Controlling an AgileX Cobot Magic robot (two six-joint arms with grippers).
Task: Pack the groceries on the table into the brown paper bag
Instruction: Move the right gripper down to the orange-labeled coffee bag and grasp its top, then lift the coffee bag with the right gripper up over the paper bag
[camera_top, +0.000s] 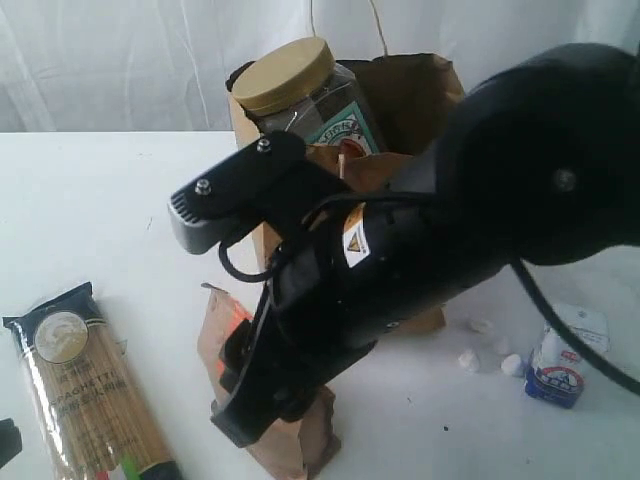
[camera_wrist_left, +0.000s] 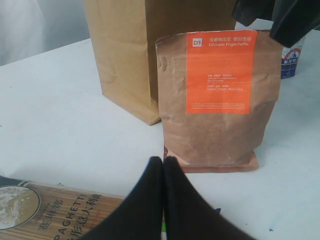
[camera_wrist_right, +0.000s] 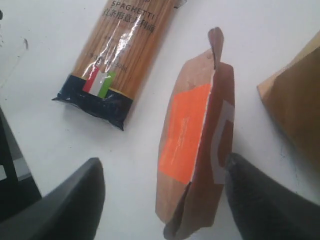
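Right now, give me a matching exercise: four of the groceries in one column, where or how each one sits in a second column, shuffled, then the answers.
Column one
1. tan-lidded jar
2. spaghetti packet
3. orange-labelled pouch
4. white-blue packet

Column two
A. lying flat on the table, left in the exterior view
B. upright between the fingers of the open right tool
C. poking out of the top of the brown paper bag
D. beside the small white lumps

Pairs: 1-C, 2-A, 3-B, 4-D
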